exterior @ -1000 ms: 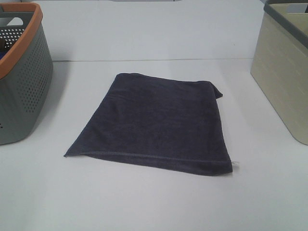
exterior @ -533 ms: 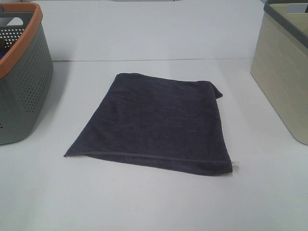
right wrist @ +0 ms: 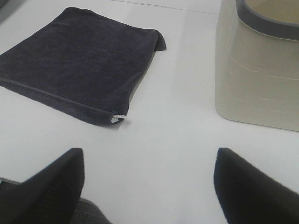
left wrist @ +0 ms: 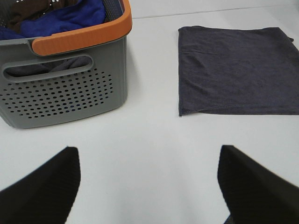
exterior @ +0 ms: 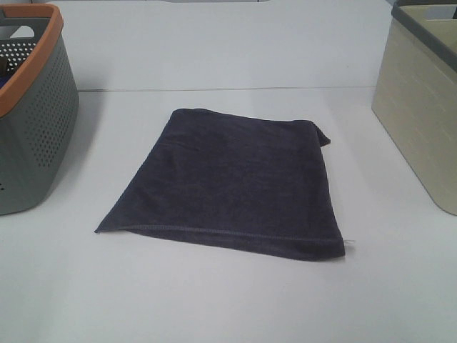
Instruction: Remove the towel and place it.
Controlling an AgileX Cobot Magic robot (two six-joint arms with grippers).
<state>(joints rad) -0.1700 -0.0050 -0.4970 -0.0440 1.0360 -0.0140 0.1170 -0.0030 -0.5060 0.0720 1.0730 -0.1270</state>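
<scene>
The dark navy-grey towel [exterior: 232, 182] lies flat and folded on the white table, in the middle between the two baskets. It also shows in the left wrist view [left wrist: 236, 77] and in the right wrist view [right wrist: 77, 60], with a small white tag [right wrist: 115, 119] at one hem corner. My left gripper [left wrist: 149, 186] is open and empty, well short of the towel, in front of the grey basket. My right gripper [right wrist: 147, 186] is open and empty, apart from the towel's tagged corner. Neither gripper shows in the exterior high view.
A grey perforated basket with an orange rim [exterior: 32, 121] stands at the left and holds blue and brown cloths [left wrist: 60, 16]. A beige basket with a grey rim [exterior: 421, 93] stands at the right, also in the right wrist view [right wrist: 261, 70].
</scene>
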